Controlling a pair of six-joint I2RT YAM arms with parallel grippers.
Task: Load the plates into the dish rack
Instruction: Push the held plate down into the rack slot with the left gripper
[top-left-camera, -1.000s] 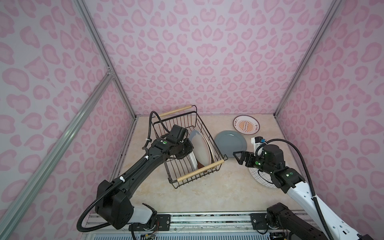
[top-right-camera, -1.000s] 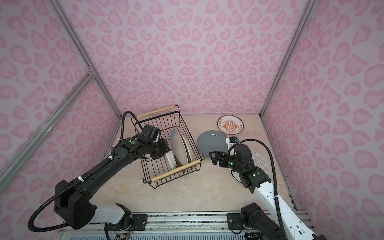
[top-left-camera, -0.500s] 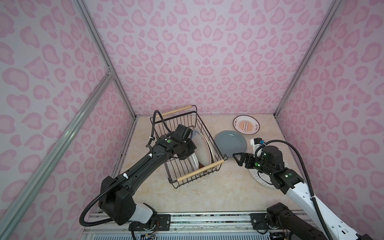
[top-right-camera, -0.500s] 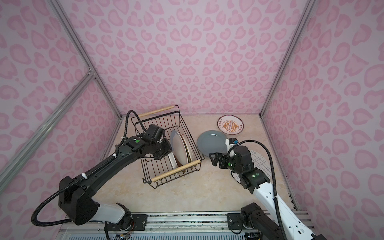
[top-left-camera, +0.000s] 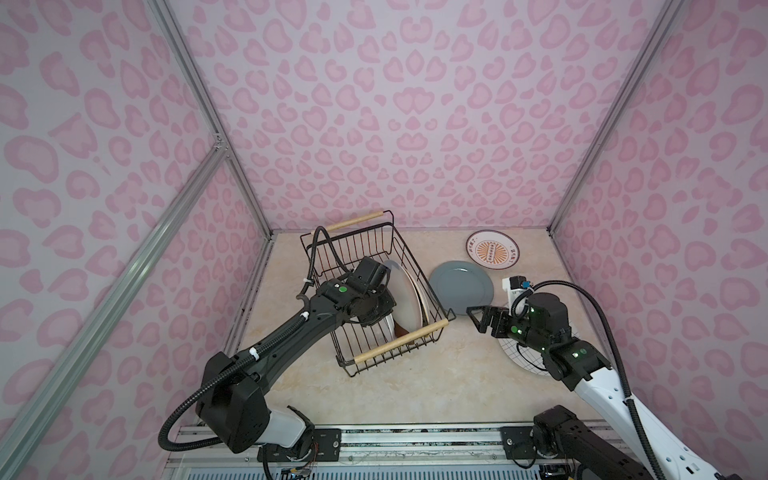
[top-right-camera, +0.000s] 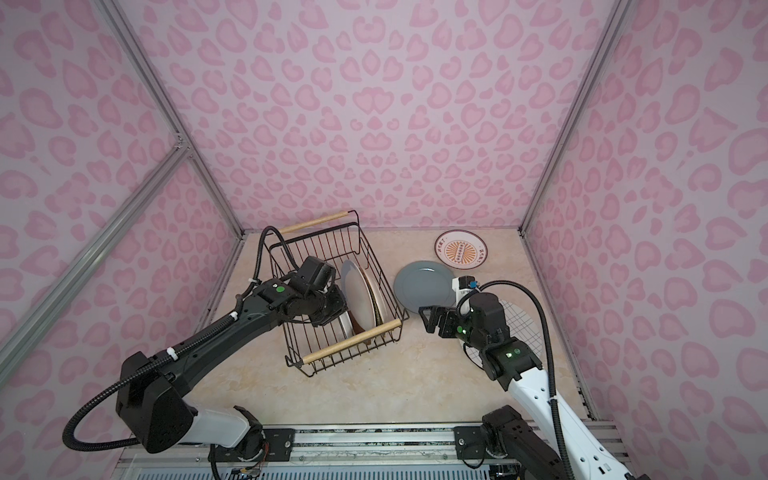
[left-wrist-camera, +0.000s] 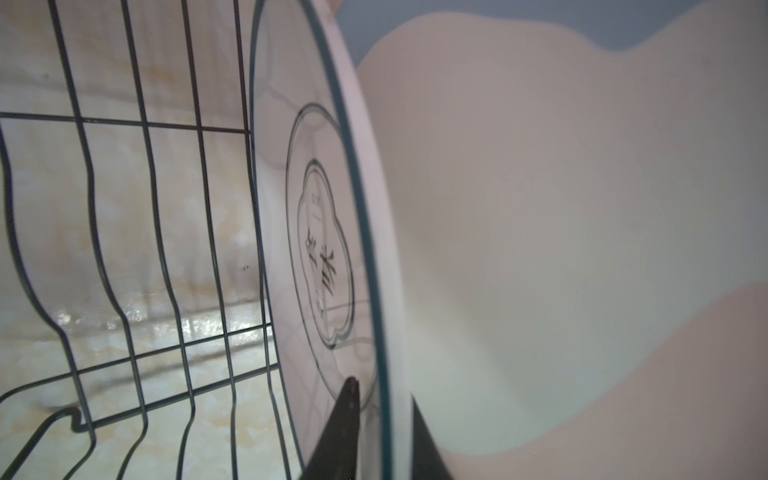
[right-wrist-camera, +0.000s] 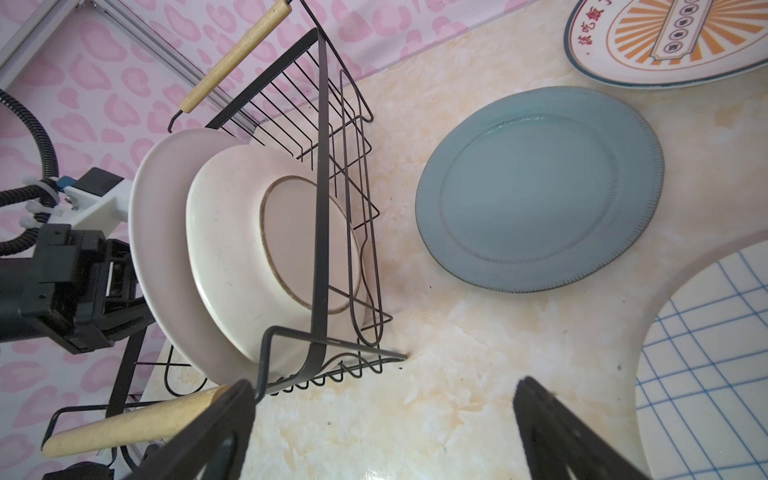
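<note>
Racking: left gripper (left-wrist-camera: 382, 411) astride character plate (left-wrist-camera: 324, 249) in rack (top-left-camera: 401, 340), held or freed cannot tell; right gripper (right-wrist-camera: 384, 386) gaping. Next likely rim-pinch on grey plate (right-wrist-camera: 540, 187).

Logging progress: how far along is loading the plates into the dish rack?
Done: a cream plate stands on edge in the dish rack. In hand: the left gripper has its jaws astride the rim of the Chinese-character plate, in the rack; grip unclear. Left: the grey-blue plate, orange sunburst plate and grid-line plate lie on the table; the right gripper hovers open, empty.
</note>
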